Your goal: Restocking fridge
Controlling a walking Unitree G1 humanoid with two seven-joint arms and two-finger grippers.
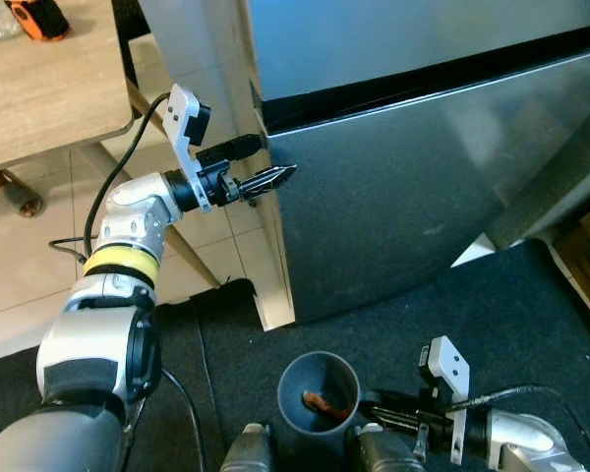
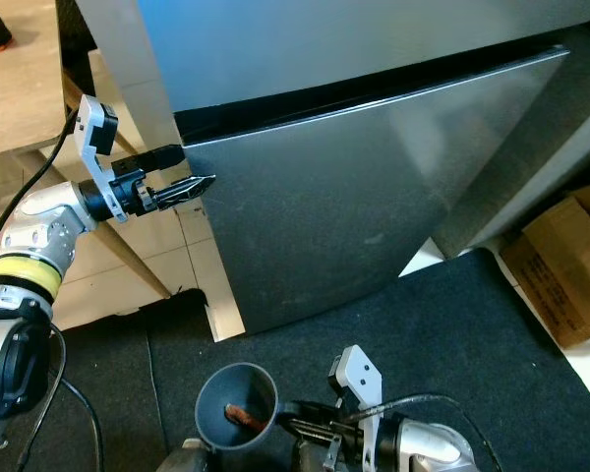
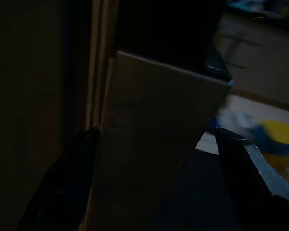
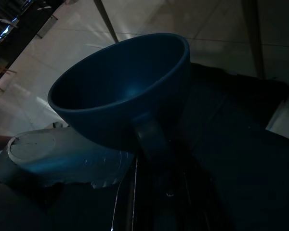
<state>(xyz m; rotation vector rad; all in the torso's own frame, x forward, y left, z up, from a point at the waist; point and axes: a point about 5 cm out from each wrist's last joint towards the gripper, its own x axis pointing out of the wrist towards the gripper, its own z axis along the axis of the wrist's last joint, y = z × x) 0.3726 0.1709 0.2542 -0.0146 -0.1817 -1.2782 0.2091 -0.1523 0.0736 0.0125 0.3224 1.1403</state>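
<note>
The silver-grey fridge has its lower door (image 1: 393, 197) standing a little out from the body, below a dark gap under the upper door (image 1: 393, 39). My left gripper (image 1: 277, 160) is open at that door's top left corner. In the left wrist view its fingers (image 3: 72, 183) straddle the door's edge (image 3: 154, 144). Low in front of me my right gripper (image 1: 376, 408) is shut on the handle of a blue cup (image 1: 320, 393), which holds a small orange-brown item (image 1: 324, 403). The right wrist view shows the cup (image 4: 120, 91) from the side and slightly above, handle between the fingers.
A wooden table (image 1: 49, 88) stands at the far left with an orange object (image 1: 39, 18) on it; its leg slants behind my left arm. A dark mat (image 1: 531, 315) covers the floor before the fridge. A cardboard box (image 2: 565, 261) sits at the right.
</note>
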